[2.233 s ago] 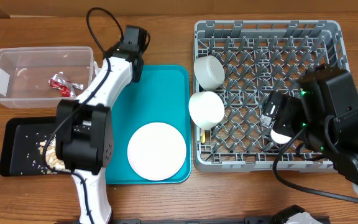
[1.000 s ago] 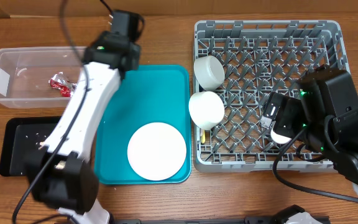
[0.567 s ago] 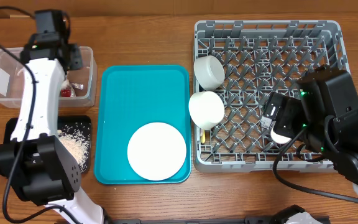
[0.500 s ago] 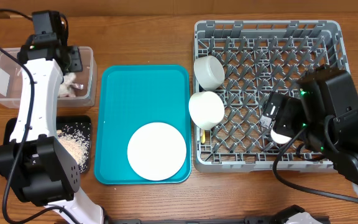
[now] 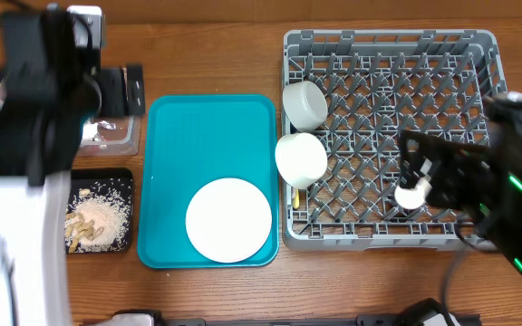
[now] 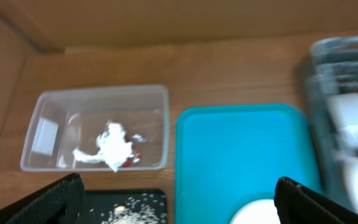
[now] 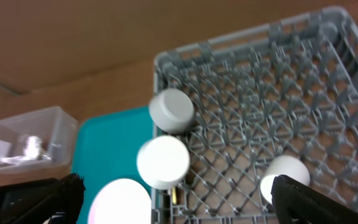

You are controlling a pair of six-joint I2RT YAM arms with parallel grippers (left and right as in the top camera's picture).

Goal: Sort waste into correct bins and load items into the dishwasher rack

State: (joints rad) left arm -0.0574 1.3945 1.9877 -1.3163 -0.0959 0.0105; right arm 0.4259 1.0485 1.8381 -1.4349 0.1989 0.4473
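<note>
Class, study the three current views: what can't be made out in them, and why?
- Clear tub: overhead, mostly covered by the blurred left arm; contents only partly seen there.
- Wrapper: left wrist, blurred to a pale lump with red.
- Black tray: left wrist, cut off by the bottom edge.
- Yellow utensil: overhead, tiny, mostly hidden beside the bowl at the rack wall.

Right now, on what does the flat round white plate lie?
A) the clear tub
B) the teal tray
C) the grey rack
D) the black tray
B: in the overhead view the white plate lies flat on the teal tray, to the left of the grey rack and outside it.
</note>
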